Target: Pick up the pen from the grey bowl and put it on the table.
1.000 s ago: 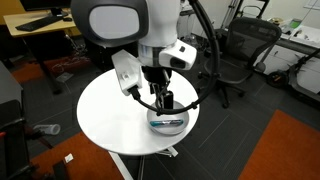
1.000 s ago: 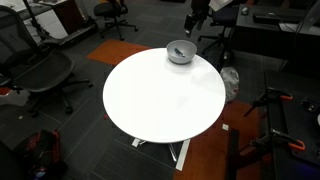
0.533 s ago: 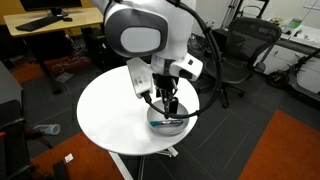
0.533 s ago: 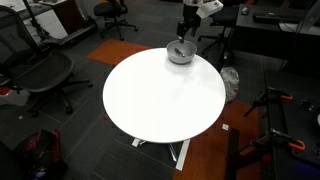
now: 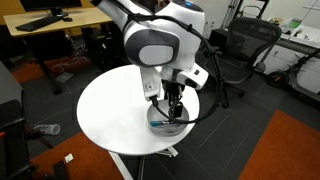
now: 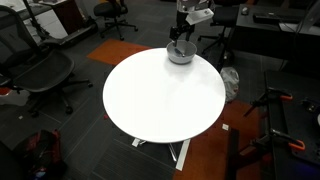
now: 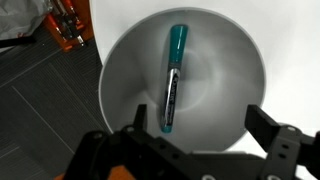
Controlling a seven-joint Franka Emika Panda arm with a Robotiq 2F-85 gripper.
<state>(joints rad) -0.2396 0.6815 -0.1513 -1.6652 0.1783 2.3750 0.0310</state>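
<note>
The pen (image 7: 172, 78), dark with a teal cap, lies lengthwise inside the grey bowl (image 7: 225, 65) in the wrist view. My gripper (image 7: 198, 125) is open and hovers just above the bowl, one finger (image 7: 136, 122) left of the pen and the other (image 7: 262, 128) over the bowl's right rim. In both exterior views the gripper (image 5: 174, 108) (image 6: 182, 36) hangs straight over the bowl (image 5: 168, 124) (image 6: 180, 55), which sits near the edge of the round white table (image 5: 110, 115) (image 6: 160, 100). The pen is visible in exterior view 1.
Black office chairs (image 5: 245, 50) (image 6: 35, 70) stand around the table on dark carpet. Desks with monitors stand at the back (image 5: 40, 22). An orange and black object (image 7: 65, 25) lies on the floor beside the table's edge.
The arm has swung over and come down toward the bowl; the gripper now sits closer above it than a second ago. The bowl has not moved.
</note>
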